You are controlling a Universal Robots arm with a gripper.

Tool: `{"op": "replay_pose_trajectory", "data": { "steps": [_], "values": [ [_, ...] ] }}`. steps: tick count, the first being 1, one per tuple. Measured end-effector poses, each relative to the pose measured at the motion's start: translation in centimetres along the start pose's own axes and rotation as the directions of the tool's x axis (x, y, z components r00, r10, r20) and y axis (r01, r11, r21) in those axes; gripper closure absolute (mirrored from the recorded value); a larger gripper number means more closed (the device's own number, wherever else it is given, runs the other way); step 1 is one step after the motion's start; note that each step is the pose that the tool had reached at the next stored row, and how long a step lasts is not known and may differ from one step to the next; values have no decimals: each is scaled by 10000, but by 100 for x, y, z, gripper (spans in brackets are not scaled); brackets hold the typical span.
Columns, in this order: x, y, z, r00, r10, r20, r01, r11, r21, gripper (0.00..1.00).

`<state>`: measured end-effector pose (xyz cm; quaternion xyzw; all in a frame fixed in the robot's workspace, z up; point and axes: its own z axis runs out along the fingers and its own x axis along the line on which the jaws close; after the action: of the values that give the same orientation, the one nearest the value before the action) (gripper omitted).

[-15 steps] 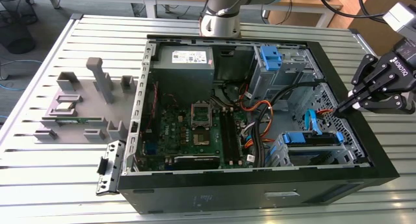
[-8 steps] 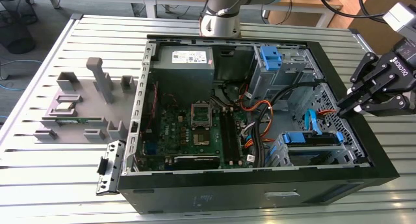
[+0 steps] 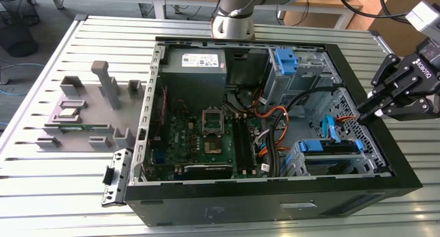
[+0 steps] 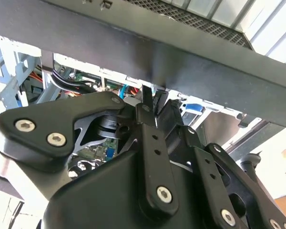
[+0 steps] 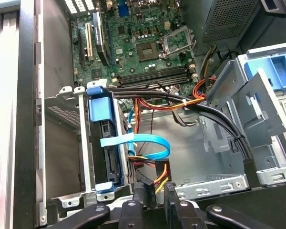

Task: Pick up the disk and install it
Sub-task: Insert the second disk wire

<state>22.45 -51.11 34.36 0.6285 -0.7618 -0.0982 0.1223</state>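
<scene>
**Above the case's edge: an empty gripper poised over the drive bays**

At the open computer case's [image 3: 405, 175] wall on the exterior view's right, the black gripper [image 3: 364, 112] is seen hovering, its fingertips pointed down and inward over the rim. The jaws are nearly closed, with only a narrow slit left between the two fingers [image 5: 139, 191], and nothing is held or touched by them. In the second wrist view the same fingers [image 4: 145, 102] are shown almost together, aimed past the case's dark rim into the interior.

Just beyond the fingertips, in the first wrist view, a bundle of red, yellow and black power wires [image 5: 158, 174] and a flat light-blue data cable [image 5: 143, 143] are seen rising loose above the bay floor, seemingly left free for connection to a drive. Beside them the disk [image 5: 107, 143] is seated on edge in its metal cage, clipped in a blue bracket [image 5: 96, 98]; in the exterior view it [image 3: 328, 147] is found in the case's near corner, below the gripper. It is judged to be slotted in place already, though whether it is fully home cannot be told.

Farther off, a second blue bracket [image 3: 285, 61] is seen in the upper bay, the motherboard [image 3: 206, 134] fills the case floor, and a grey power supply [image 3: 195, 62] sits in the far corner. Outside the case, grey fixtures [image 3: 89, 108] stand on the slatted metal table [image 3: 41, 196].
</scene>
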Motion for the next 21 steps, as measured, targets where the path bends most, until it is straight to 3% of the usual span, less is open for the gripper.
{"op": "replay_pose_trajectory", "data": {
  "steps": [2,7,9,18,20,21],
  "values": [
    [-6,-14,7,10000,1,-12,-1,10000,-41,69],
    [-9,-24,20,9997,61,-235,-65,9998,-189,69],
    [-8,-24,21,9996,71,-277,-78,9997,-226,69],
    [-9,-25,22,9996,70,-278,-76,9997,-234,70],
    [-9,-25,21,9996,70,-280,-77,9997,-235,82],
    [-9,-25,21,9996,71,-279,-77,9997,-236,82]
  ]
}}
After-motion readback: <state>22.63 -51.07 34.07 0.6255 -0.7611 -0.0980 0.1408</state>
